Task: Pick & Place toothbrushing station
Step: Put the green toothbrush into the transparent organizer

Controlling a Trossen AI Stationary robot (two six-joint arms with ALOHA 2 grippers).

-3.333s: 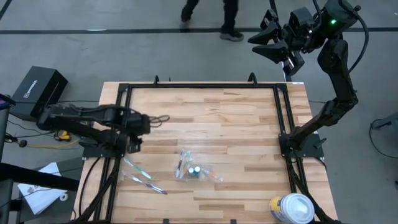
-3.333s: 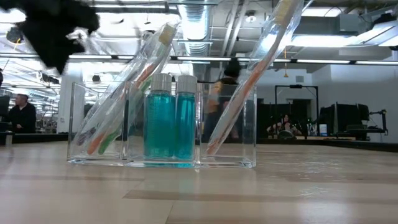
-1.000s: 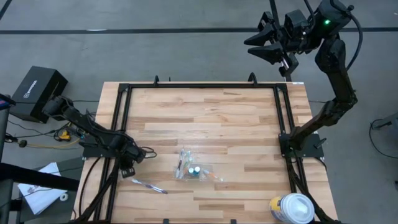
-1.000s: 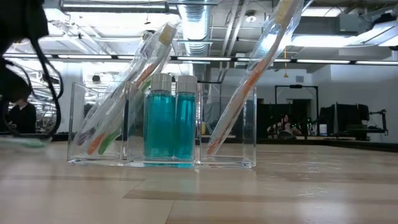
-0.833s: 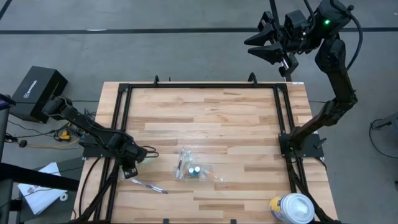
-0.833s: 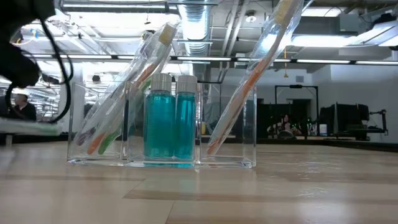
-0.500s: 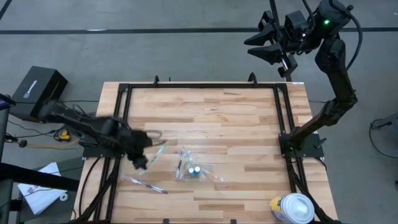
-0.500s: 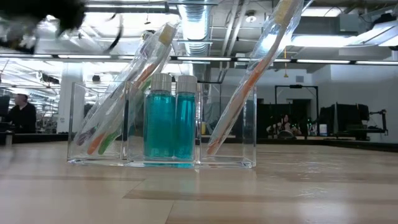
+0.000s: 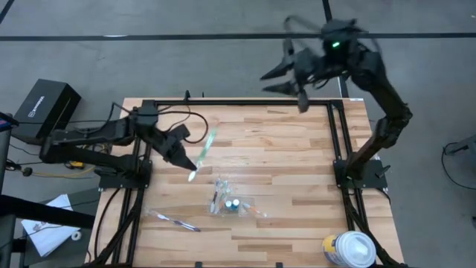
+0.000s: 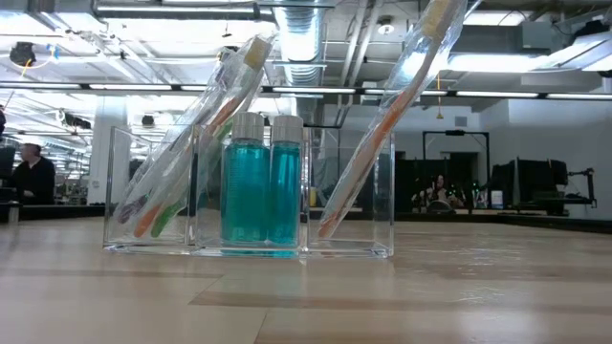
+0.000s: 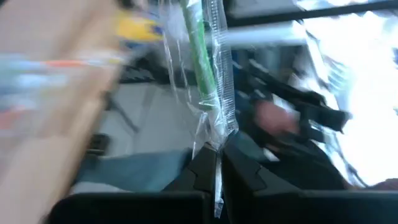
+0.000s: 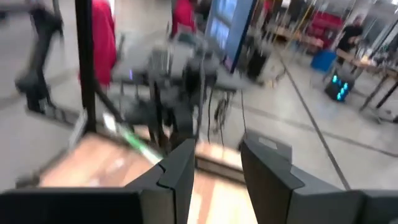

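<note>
The see-through holder (image 9: 231,202) stands on the table's middle, near side. In the low view the holder (image 10: 356,205) has wrapped toothbrushes (image 10: 387,124) leaning in its outer compartments and two teal tubes (image 10: 260,182) upright in its middle one. A second wrapped toothbrush (image 9: 175,221) lies flat on the table at the near left. My left gripper (image 9: 190,164) is shut on a wrapped green-handled toothbrush (image 9: 206,147), raised over the table's left part. My right gripper (image 9: 266,83) hangs open above the table's far edge, with nothing between its fingers (image 12: 178,167). My left gripper pinches the wrapped toothbrush near its white end (image 11: 215,154) between its two fingertips (image 11: 200,169), below the green handle (image 11: 199,59). The toothbrush sticks out beyond the fingers, slanting toward the table's far side, and is lifted clear of the table.
A round white-lidded canister (image 9: 349,249) stands at the table's near right corner. A black frame (image 9: 242,103) runs along the table's far, left and right edges. A black box (image 9: 44,108) sits on the floor beyond the left edge.
My left gripper has risen from the near left of the table with the green-handled toothbrush, going toward the far edge and tipping from pointing down to nearly level; the toothbrush is now clear of the table. My right gripper has swung toward the table's left, dipped a little and rolled.
</note>
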